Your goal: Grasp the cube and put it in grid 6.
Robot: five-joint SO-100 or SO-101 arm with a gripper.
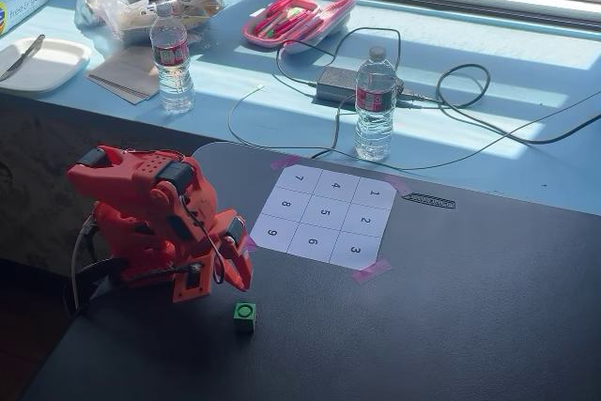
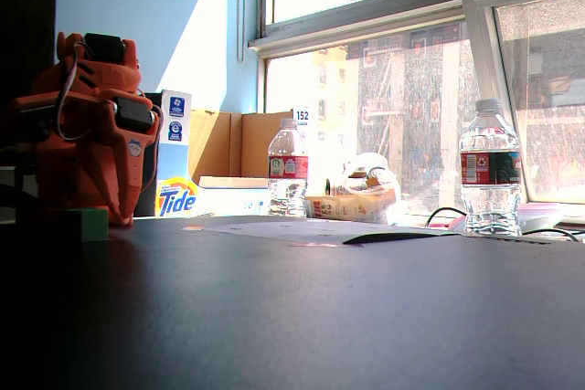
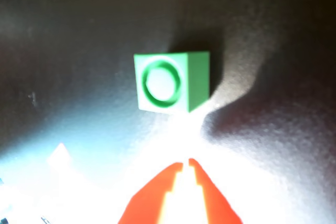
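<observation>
In a fixed view from above, the arm sits folded at the left of the bench. The cube lies on the bench just below and right of the arm's tool, apart from it. The numbered sheet lies up and to the right of the cube, well apart from it; cell 6 is in the sheet's near row, between cells 9 and 3. Behind the sheet stands a bottle; another bottle stands farther left on the sill. In the wrist view, the cube lies ahead of the tool, whose tips are nearly together, not touching it.
</observation>
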